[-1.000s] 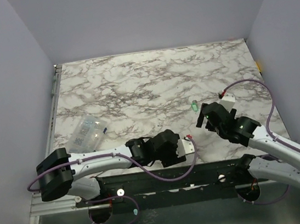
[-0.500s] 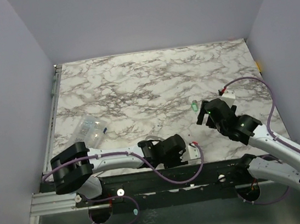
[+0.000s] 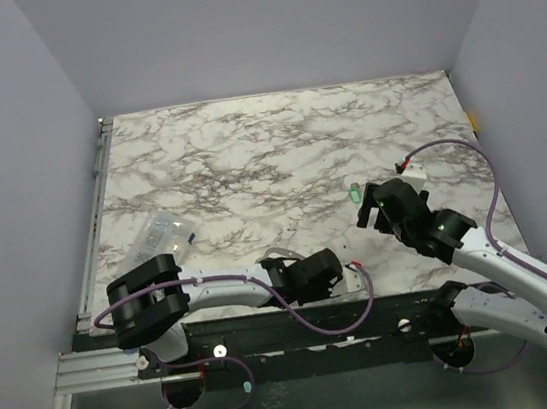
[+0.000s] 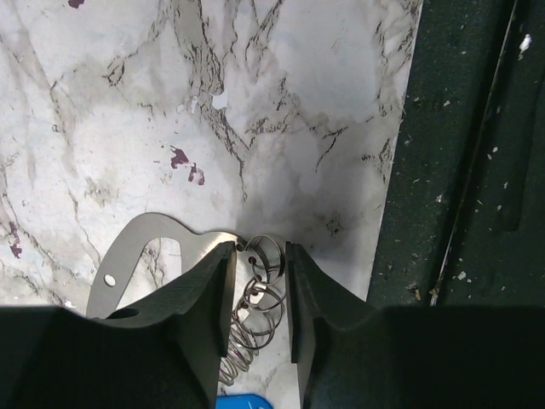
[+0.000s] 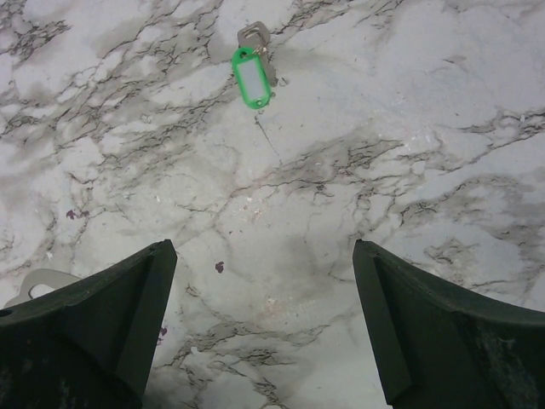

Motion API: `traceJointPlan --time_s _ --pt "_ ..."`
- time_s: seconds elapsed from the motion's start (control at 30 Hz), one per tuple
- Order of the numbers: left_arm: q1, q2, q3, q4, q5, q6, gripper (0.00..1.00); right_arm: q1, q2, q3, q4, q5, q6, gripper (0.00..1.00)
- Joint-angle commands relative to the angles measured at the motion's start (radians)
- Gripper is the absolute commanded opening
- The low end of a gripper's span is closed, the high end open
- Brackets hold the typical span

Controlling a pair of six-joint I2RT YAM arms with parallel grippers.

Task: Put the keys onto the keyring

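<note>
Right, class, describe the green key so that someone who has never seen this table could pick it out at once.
On the marble table, look on the right, just ahead of the open right gripper. There lies the green key: a small plastic tag with a white window, metal at one end. Nothing else on the table is green.

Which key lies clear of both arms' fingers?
The green-tagged key, alone on the marble ahead of the right fingers. The blue one shows only as a sliver between the left fingers, beside the keyring chain.
</note>
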Motion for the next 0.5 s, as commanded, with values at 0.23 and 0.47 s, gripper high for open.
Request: traceJointPlan --time_s 0.23,0.47 --pt "-0.005 0.039 0.002 0.012 -0.034 0.028 0.31 -0.016 0.014 -0.003 0.03 -0.024 -0.026 0.96" --pt "-0.005 0.04 0.003 0.01 -0.041 0.026 0.09 -0.019 0.019 -0.002 0.035 -0.03 -0.031 0.96"
